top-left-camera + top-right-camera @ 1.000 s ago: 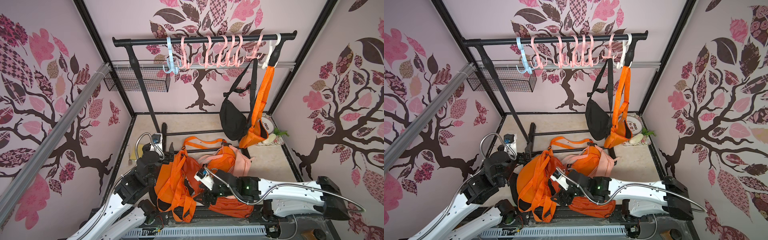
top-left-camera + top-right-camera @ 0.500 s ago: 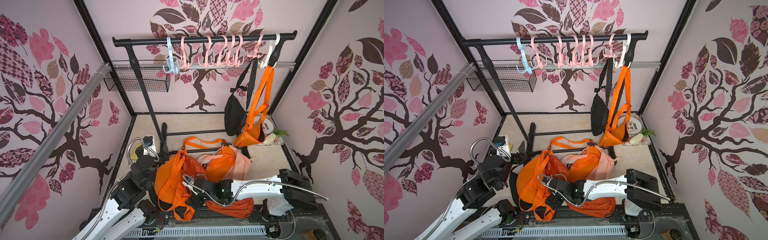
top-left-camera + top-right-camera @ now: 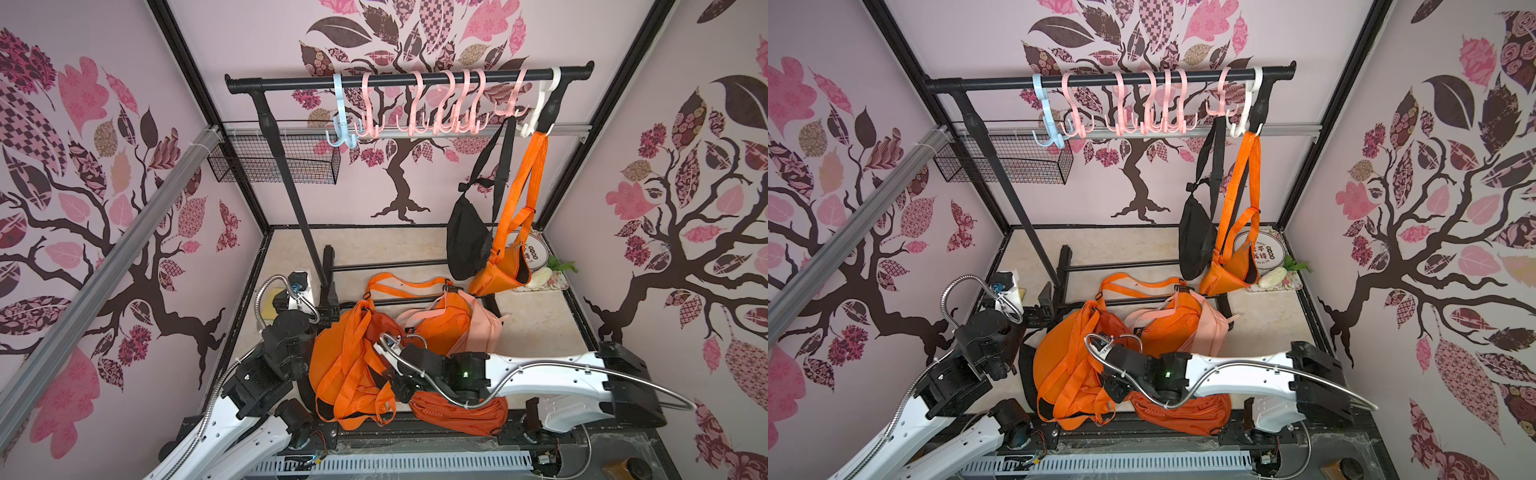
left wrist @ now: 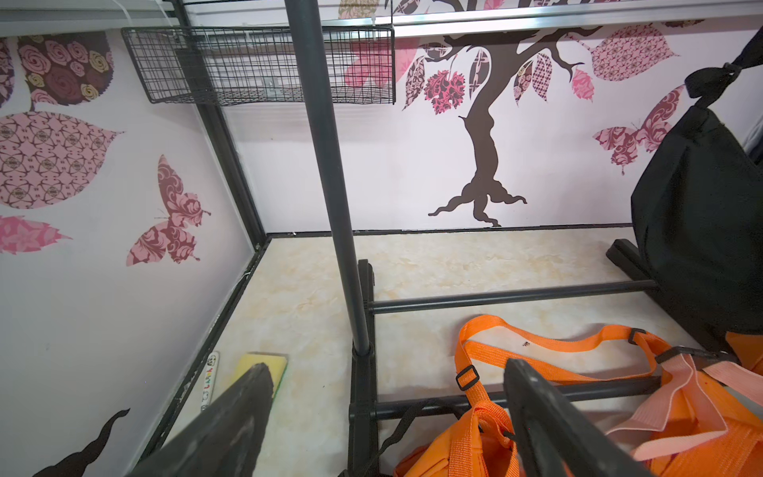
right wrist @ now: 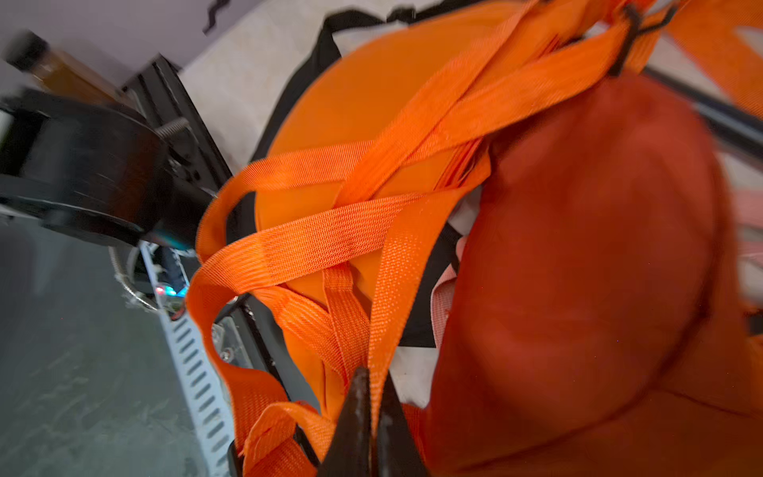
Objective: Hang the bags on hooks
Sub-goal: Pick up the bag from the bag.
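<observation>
On the left, a wire basket (image 3: 274, 162) is hanging on the back wall beside the rack's post (image 4: 330, 165). Below it, the left tool (image 4: 386, 369) is hovering low over the worktop (image 3: 395, 249). Its fingers are standing wide apart and holding nothing. A yellow sponge (image 4: 264, 363) is lying just past one finger, near the left wall.

Just right of that tool, a heap of bags is lying at the front of the worktop. The orange bag (image 3: 345, 353) is sitting at the heap's left, with loose webbing looping across it. The right tool (image 5: 373, 384) is reaching in from the right and sitting at the near edge of this bag, between it and a darker red-orange bag (image 3: 457, 411). Its fingers are pressing together on an orange strap (image 5: 392, 289), which is running up from between them over the orange bag. Behind this tool, a pink-and-orange bag (image 3: 457, 324) is lying against the rack's lower bars.

Overhead, the black rail (image 3: 291, 84) is carrying a blue hook (image 3: 340, 108), a row of pink hooks (image 3: 444, 124) and a white hook (image 3: 542, 104). Toward the right end, a black bag (image 3: 467, 241) is hanging from the last pink hook. A small orange bag (image 3: 494, 278) is hanging from the white hook, touching the black one.
</observation>
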{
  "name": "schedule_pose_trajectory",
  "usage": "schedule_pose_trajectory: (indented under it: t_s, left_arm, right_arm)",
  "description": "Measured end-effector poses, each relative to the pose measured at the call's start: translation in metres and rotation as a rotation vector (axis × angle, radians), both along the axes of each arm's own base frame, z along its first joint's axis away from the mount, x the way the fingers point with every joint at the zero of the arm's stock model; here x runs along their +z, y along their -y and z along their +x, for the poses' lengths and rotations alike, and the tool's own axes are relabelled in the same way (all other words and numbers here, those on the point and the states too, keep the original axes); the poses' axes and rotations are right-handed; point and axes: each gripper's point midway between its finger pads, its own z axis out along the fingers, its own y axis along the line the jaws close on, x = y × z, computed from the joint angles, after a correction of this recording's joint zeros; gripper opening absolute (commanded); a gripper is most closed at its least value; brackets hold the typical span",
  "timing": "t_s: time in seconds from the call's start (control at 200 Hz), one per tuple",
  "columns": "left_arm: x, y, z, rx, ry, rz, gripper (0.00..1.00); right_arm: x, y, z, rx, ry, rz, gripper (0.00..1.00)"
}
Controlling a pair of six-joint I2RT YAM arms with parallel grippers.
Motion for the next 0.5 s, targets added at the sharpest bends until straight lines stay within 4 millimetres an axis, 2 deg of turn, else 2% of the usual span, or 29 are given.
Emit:
schedule_pose_trajectory:
  t_s: [0.14, 0.25, 0.37, 0.42, 0.5]
  left_arm:
    - [0.002, 0.015, -0.008, -0.116, 0.016, -0.028, 0.89]
    - [0.011, 0.033, -0.022, -0.268, 0.062, -0.071, 0.89]
    - [0.026, 0.059, -0.039, -0.456, 0.120, -0.125, 0.89]
    - [0.030, 0.072, -0.045, -0.538, 0.130, -0.137, 0.89]
    - [0.026, 0.096, -0.049, -0.654, 0.100, -0.130, 0.89]
  right_arm:
    - [0.077, 0.014, 0.012, -0.028, 0.078, 0.143, 0.05]
    - [0.127, 0.033, 0.031, -0.067, 0.126, 0.230, 0.04]
    - [0.165, 0.048, 0.043, -0.084, 0.184, 0.280, 0.03]
    - [0.178, 0.051, 0.041, -0.068, 0.203, 0.290, 0.01]
    - [0.197, 0.054, 0.036, -0.032, 0.227, 0.312, 0.00]
